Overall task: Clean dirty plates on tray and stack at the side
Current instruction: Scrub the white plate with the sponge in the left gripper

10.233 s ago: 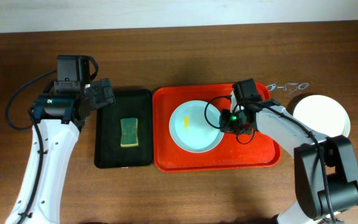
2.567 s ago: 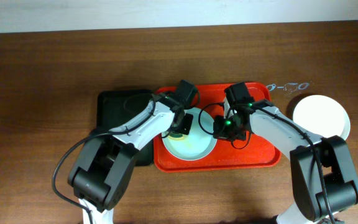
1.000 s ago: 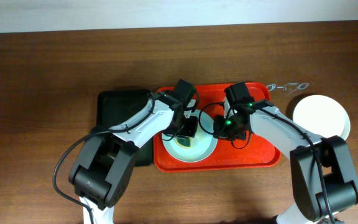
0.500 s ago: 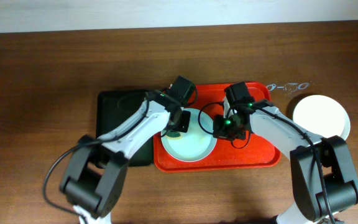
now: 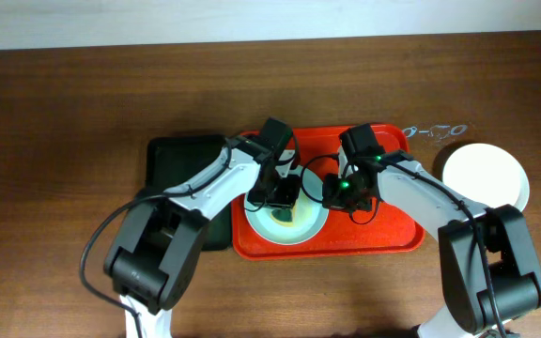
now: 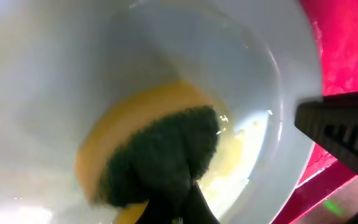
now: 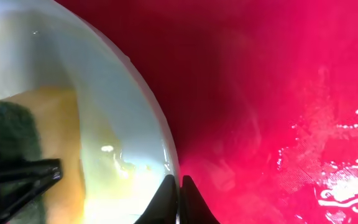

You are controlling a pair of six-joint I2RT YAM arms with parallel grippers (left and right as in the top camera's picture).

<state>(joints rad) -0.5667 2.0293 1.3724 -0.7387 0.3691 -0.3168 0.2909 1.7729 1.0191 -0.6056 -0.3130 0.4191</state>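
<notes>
On the brown wooden table, right of the black tray, the left gripper is clamped on the sponge, pressing it into the plate on the red tray. The right gripper pinches that plate's right rim (steadying it). Scrubbing is under way; next, probably stacking on the white plate far right.

plate hemmed both sides, front of tray free

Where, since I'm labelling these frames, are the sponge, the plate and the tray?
sponge [image 6: 157,152], left wrist view, on its dark green scrubbing face.
plate [image 6: 253,74], left wrist view, on the bare white inner wall.
tray [image 7: 260,93], right wrist view, on the bare red floor.
</notes>
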